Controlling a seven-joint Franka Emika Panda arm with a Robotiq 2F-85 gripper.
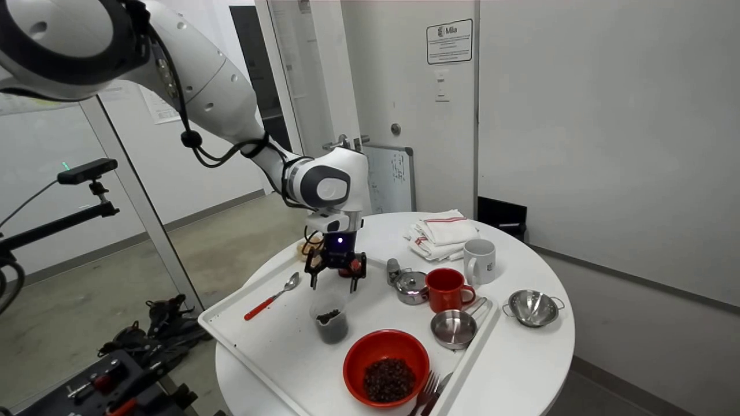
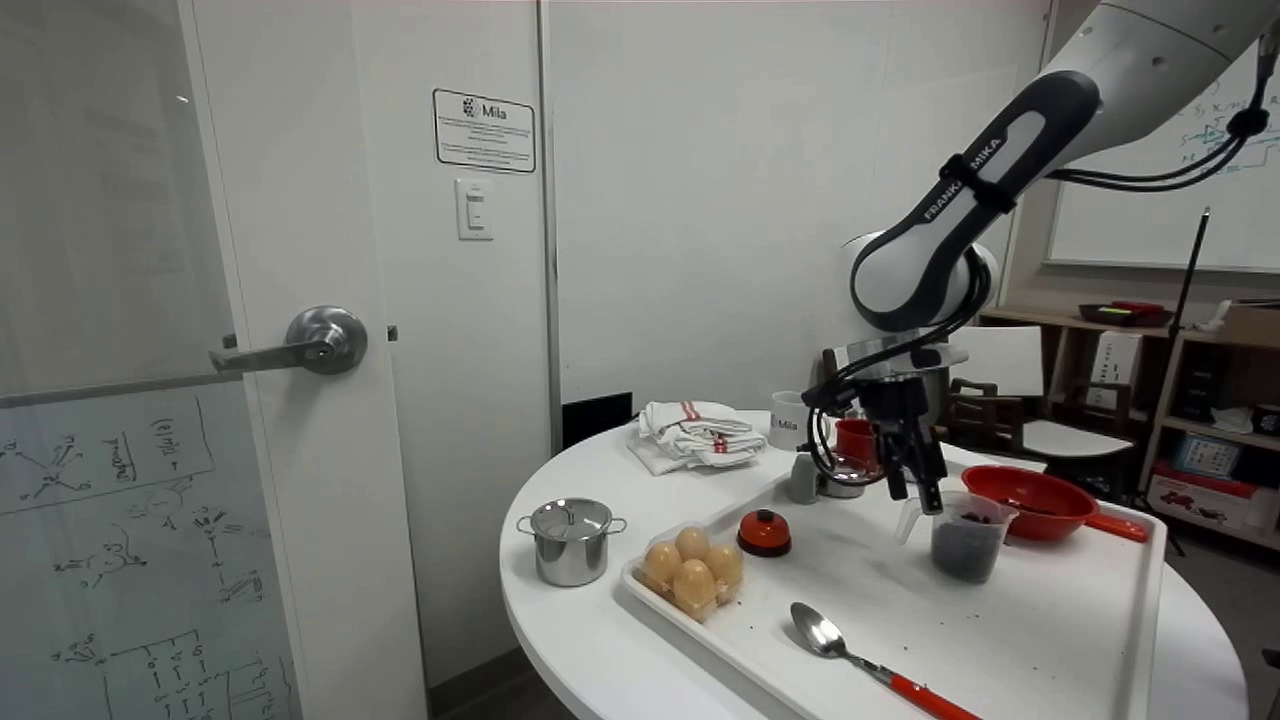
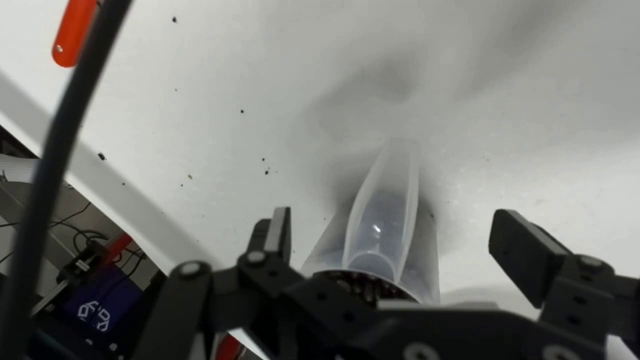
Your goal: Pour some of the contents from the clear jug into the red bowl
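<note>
At left in an exterior view, a spoon [image 1: 269, 301] is lying on the tray [image 1: 286, 349]; rightward, the clear jug [image 1: 332, 329] is standing there; the claw [image 1: 334, 287] is hanging near it, spread wide; the red bowl [image 1: 378, 345] is holding dark pieces.

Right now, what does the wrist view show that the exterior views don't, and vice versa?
Wrist view only: a purple panel with white lettering beyond the tray, and a look into the hollow side of the handle on the clear jug.

Exterior views only (both): the red bowl, folded towels, the red mug and the pale mug.

Shared by all: the jug with its dark contents, the open gripper, the tray, and the spoon's red handle, just its end in the wrist view.
</note>
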